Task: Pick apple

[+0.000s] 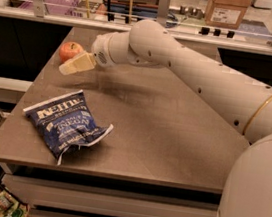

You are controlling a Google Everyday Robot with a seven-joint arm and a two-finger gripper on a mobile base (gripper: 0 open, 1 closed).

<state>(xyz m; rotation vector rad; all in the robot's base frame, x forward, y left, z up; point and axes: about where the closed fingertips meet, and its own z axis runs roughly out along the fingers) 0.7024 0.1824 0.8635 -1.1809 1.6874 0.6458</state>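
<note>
The apple (pixel 70 51) is small, round and red with a yellowish blush. It sits on the brown table (pixel 173 131) near its far left edge. My gripper (pixel 74 65) reaches in from the right on a long white arm. Its pale fingers (pixel 79 64) point left and slightly down, right beside the apple's front right side, close to touching it.
A blue chip bag (pixel 67 123) lies on the front left of the table. A railing with posts (pixel 163 6) runs along the far side, with a cardboard box (pixel 228 8) and crates behind it. The table drops off at the left edge.
</note>
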